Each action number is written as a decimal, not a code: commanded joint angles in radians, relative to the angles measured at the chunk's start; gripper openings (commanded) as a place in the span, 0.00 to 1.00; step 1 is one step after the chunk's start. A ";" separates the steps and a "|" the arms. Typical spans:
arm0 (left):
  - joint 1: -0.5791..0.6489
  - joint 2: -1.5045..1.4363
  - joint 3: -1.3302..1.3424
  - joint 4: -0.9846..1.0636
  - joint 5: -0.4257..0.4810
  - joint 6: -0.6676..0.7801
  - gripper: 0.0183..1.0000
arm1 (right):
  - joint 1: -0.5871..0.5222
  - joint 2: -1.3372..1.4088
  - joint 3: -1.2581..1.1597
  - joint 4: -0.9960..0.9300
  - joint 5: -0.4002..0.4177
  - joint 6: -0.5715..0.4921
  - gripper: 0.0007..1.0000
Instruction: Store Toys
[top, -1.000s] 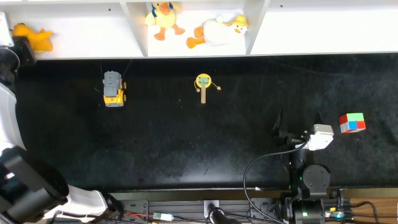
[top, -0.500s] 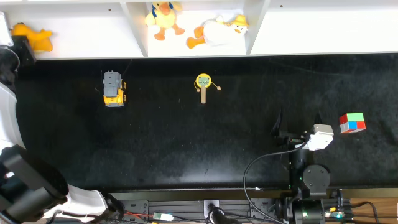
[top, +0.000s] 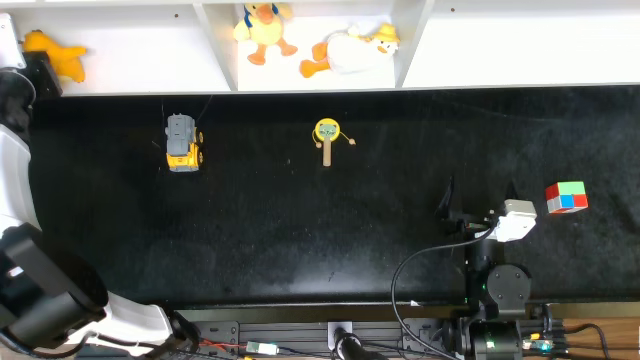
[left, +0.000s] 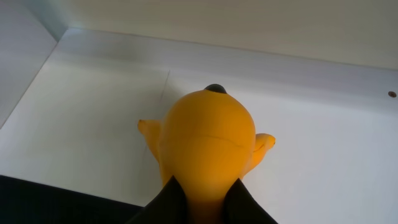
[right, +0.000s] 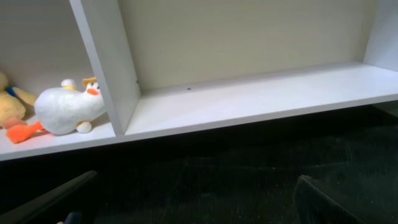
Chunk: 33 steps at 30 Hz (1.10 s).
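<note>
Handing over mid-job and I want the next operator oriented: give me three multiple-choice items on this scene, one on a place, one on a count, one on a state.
1. Where is the orange toy?
A. left shelf compartment
B. middle shelf compartment
C. right shelf compartment

2. How many toys lie on the black table?
A. one
B. three
C. five

3. The left tool is:
A. open
B. shut on the orange toy
C. shut on nothing

Key:
1 A, the toy hangs over that compartment's white floor.
2 B, the truck, the rattle and the colour cube.
3 B, its fingers pinch the toy's lower end.
</note>
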<state>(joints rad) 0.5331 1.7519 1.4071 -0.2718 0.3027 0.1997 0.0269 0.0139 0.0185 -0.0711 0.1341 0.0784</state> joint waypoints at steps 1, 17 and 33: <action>-0.007 0.023 0.016 -0.002 0.010 -0.023 0.16 | 0.000 -0.010 -0.014 0.004 -0.007 0.004 1.00; -0.007 0.023 0.016 0.002 0.010 -0.023 1.00 | 0.000 -0.010 -0.014 0.004 -0.007 0.004 1.00; -0.007 -0.055 0.016 -0.055 -0.025 -0.015 1.00 | 0.000 -0.010 -0.014 0.005 -0.007 0.004 1.00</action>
<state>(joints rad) 0.5297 1.7576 1.4078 -0.3096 0.2981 0.1825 0.0269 0.0139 0.0185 -0.0704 0.1341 0.0784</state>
